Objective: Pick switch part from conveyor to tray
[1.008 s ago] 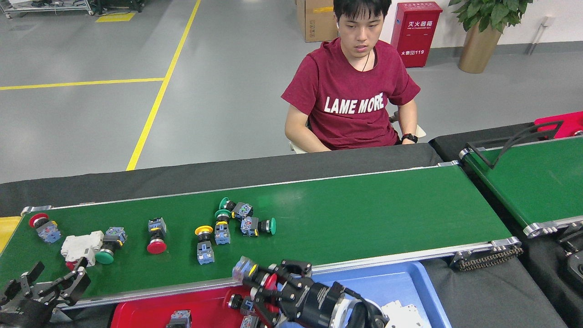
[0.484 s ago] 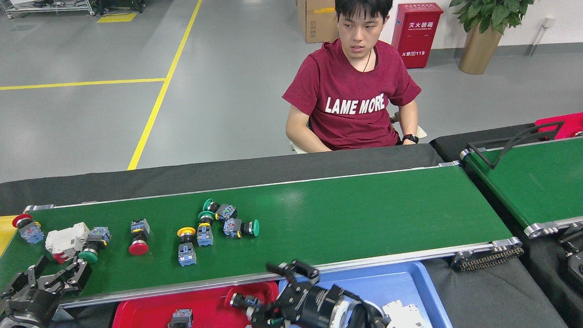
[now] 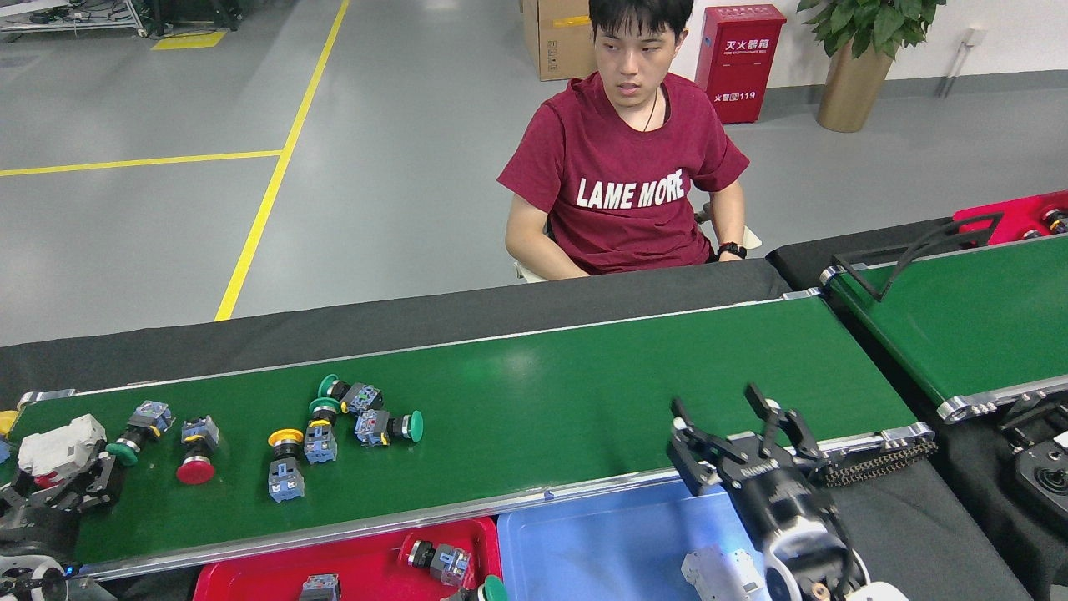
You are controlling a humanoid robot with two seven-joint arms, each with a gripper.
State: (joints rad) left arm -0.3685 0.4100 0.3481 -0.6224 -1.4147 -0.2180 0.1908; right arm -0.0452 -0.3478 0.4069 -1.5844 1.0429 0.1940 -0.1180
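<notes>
Head view: right gripper hovering over conveyor near edge at 4 o'clock, jaws spread, gripping nothing. Left gripper sitting at 8 o'clock corner, jaw state impossible to tell. Switch parts lying clustered on belt at 9 o'clock. Red tray holding switch; blue tray just beside it.

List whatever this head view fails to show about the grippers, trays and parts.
- Left gripper: dark and low at the left edge; whether its jaws are open or closed cannot be told.
- Red tray: cut off by the bottom edge, so its full contents are unseen.
- Blue tray: near side cut off, right end hidden behind the right gripper.
- White part: partly covered by the left gripper.
- Far red bin: mostly out of frame.
</notes>
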